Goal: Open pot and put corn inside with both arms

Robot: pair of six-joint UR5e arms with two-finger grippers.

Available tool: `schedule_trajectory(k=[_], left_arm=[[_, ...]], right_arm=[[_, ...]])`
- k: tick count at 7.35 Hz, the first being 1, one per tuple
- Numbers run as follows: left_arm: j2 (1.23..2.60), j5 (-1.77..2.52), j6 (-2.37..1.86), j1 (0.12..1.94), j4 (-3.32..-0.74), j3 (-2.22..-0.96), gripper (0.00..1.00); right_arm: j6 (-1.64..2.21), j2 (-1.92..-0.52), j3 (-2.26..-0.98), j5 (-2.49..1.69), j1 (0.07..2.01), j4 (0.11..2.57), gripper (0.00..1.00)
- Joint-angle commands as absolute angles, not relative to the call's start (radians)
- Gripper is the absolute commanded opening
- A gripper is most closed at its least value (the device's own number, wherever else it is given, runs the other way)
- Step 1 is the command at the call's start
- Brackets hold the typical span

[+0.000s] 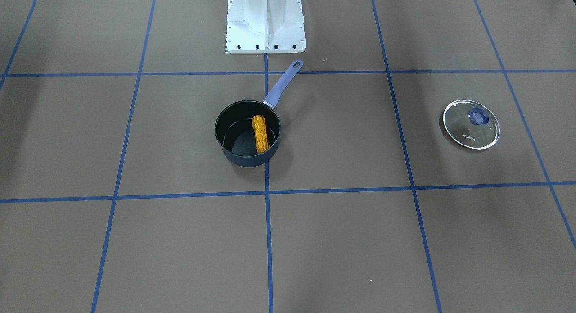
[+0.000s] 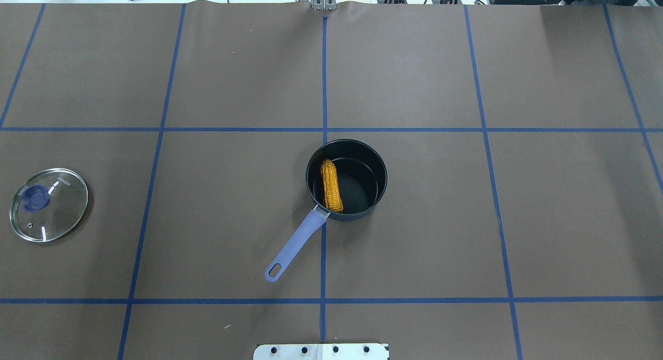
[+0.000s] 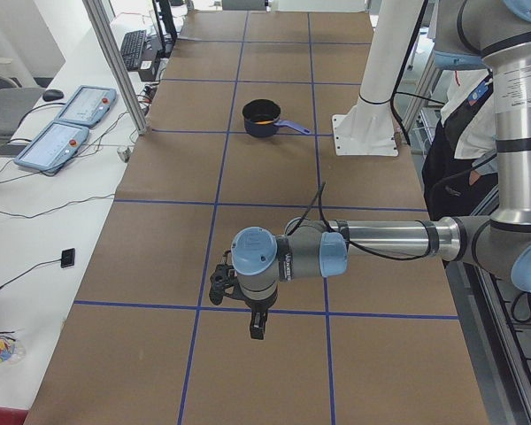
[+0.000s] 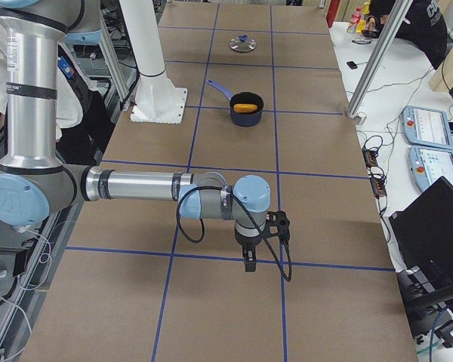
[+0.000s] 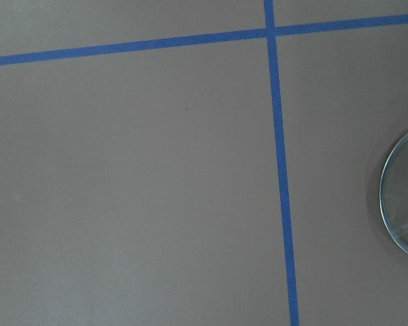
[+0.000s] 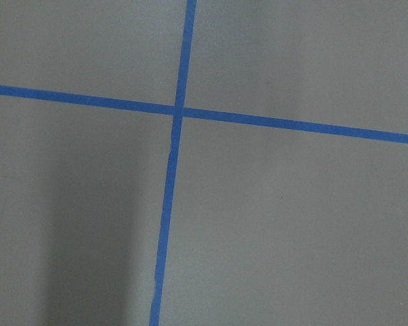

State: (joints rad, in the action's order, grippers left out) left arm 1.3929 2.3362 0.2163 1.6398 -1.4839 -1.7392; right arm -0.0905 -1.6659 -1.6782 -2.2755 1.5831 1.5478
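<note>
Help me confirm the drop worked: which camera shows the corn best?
Overhead exterior: the corn shows whole, lying inside the open pot. The front-facing view shows it nearly as well. Both side views show only a small, distant orange patch in the pot. Neither wrist view shows it.

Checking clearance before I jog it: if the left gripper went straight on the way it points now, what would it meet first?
Probably the bare table cover: the left gripper points straight down at it. The glass lid shows only at the wrist view's edge, likely off that line.
</note>
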Motion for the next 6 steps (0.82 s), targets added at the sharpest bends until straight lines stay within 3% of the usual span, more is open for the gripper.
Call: schedule_trajectory(k=[1,6], left_arm=[[1.391,2.330,0.215,1.641,-1.483,-1.750,0.98],[1.391,2.283,0.210,1.641,-1.483,-1.767,0.98]], right_arm=[[-0.092,-1.667,-1.677,-2.275,1.583,1.548,1.00],[-0.097,-1.680,-1.672,-2.275,1.583,1.549,1.00]])
